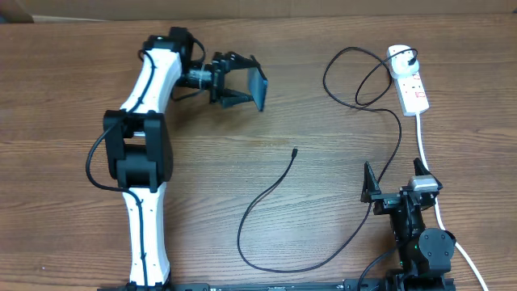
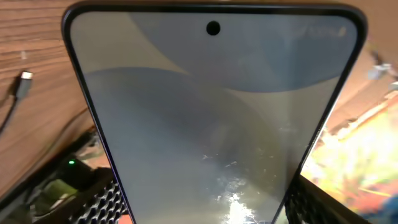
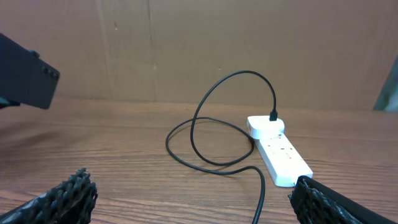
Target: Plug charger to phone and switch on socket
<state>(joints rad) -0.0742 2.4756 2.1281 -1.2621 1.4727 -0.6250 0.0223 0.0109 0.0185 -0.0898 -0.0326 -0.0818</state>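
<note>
The left gripper holds the phone by its long edges, clear of the table, at the far left-centre of the work area. In the left wrist view the screen fills the frame, with both pads pressed on its sides. The camera hole is at the end away from the palm. The charging port is therefore probably at the end buried between the fingers, which would make it hard to reach as held.

The charger lies slack on the table. Its tip lies free, below and to the right of the phone and well apart from it, touching neither gripper. From there the cable sweeps down in a wide loop, rises past the right arm, curls once and enters the far end of the socket, so that end looks plugged in already.

The right gripper waits raised at the near right with its fingers spread wide and nothing between them. It faces the socket, placed well for the switch or for fetching the tip.

The cable passes just beside the right gripper and its curl lies to the left of the socket, so a reach could snag it. The white cord runs back beside the right arm
</note>
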